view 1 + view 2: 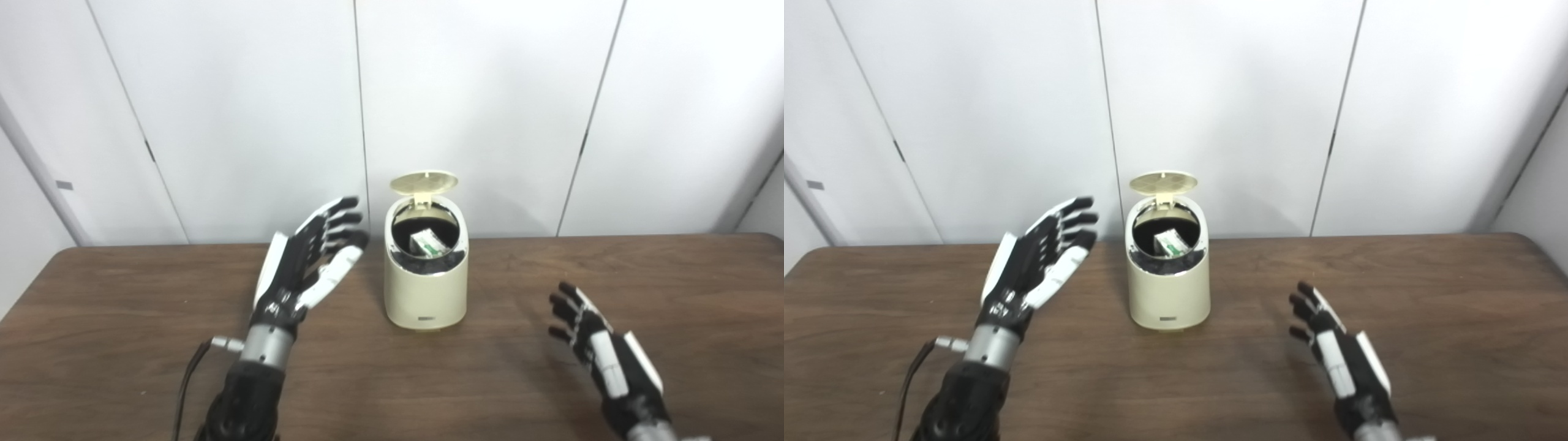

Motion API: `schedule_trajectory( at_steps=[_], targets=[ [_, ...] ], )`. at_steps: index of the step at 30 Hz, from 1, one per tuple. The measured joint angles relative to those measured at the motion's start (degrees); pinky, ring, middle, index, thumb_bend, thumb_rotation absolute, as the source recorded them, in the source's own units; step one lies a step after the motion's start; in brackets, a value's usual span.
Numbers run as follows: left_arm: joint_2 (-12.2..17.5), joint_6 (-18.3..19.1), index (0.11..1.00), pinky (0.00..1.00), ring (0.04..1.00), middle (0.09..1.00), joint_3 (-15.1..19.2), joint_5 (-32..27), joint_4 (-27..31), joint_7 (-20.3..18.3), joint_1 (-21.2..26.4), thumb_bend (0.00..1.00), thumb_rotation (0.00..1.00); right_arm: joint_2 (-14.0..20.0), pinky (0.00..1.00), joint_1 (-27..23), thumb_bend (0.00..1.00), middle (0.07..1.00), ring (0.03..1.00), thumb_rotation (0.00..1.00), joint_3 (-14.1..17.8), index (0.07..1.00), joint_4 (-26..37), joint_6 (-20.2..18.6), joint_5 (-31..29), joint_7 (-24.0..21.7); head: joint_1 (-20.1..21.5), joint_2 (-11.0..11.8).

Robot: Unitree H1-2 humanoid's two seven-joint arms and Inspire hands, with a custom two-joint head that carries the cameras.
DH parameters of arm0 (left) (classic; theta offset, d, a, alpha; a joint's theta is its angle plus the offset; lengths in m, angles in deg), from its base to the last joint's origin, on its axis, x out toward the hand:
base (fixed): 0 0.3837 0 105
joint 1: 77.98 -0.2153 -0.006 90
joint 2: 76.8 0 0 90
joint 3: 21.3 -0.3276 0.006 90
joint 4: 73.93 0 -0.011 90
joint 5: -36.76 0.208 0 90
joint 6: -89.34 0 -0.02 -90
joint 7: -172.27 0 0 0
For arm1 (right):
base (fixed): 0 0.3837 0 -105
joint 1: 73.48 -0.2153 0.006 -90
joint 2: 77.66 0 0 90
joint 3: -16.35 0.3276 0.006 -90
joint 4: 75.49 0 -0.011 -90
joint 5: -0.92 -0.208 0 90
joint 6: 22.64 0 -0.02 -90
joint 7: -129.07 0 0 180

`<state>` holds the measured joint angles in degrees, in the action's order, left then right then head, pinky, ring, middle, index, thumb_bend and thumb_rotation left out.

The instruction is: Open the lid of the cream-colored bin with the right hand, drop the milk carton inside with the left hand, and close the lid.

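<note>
The left hand (306,263) hangs empty with fingers spread, just left of the cream-colored bin (426,288), likely because its drop is done: the milk carton (429,242) lies inside. Above it the lid (424,182) stands upright. The right hand (603,355), fingers apart and holding nothing, hovers over the counter (122,343), well clear, presumably to shut the lid.

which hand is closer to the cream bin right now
Left. The left hand is raised, open, just beside the cream bin, fingers level with its open top. The right hand hangs lower and farther out on the bin's other side, open, nearer the table's front edge.
</note>
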<state>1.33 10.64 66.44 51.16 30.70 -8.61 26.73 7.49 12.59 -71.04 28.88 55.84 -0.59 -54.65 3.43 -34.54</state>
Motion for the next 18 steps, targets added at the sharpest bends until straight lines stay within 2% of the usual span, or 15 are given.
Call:
schedule_trajectory(
  at_steps=[4, 7, 10, 13, 18],
  targets=[
    [0.03, 1.09, 0.911, 0.78, 0.835, 0.877, 0.81, -0.20, 0.00, 0.41, -3.67, 0.58, 0.89, 1.53, 0.92, -2.57, 0.66, 0.948, 0.971, 0.97, -0.05, 0.926, 1.98, -0.94, 1.17, -0.36, 0.53, -0.35],
    [0.00, 1.56, 0.922, 0.85, 0.874, 0.901, 0.84, -0.85, 0.04, 0.30, -6.44, 0.62, 0.93, 2.10, 0.95, -3.97, 0.66, 0.950, 0.971, 0.95, -0.24, 0.922, 2.97, -1.89, 2.99, -0.44, 0.36, -0.62],
    [-0.27, 2.33, 0.947, 0.91, 0.919, 0.938, 1.12, -2.89, 0.04, -0.04, -8.41, 0.61, 0.99, 2.63, 0.93, -5.14, 0.68, 0.953, 0.963, 0.96, -0.26, 0.918, 3.01, -1.82, 4.47, -0.45, 0.09, -0.70],
    [-0.19, 2.49, 0.950, 0.91, 0.928, 0.951, 0.63, -3.57, 0.03, -0.70, -9.06, 0.59, 1.00, 3.11, 0.91, -6.73, 0.66, 0.960, 0.964, 0.99, -0.72, 0.928, 2.99, -1.82, 6.39, -0.46, 0.18, -0.79],
    [-0.71, 1.99, 0.954, 0.92, 0.948, 0.957, 0.33, -3.80, -1.48, -0.80, -8.86, 0.63, 1.00, 3.33, 0.91, -11.74, 0.63, 0.962, 0.972, 1.00, -2.43, 0.923, 2.94, -1.87, 8.90, -1.19, 0.18, -0.79]
  ],
)
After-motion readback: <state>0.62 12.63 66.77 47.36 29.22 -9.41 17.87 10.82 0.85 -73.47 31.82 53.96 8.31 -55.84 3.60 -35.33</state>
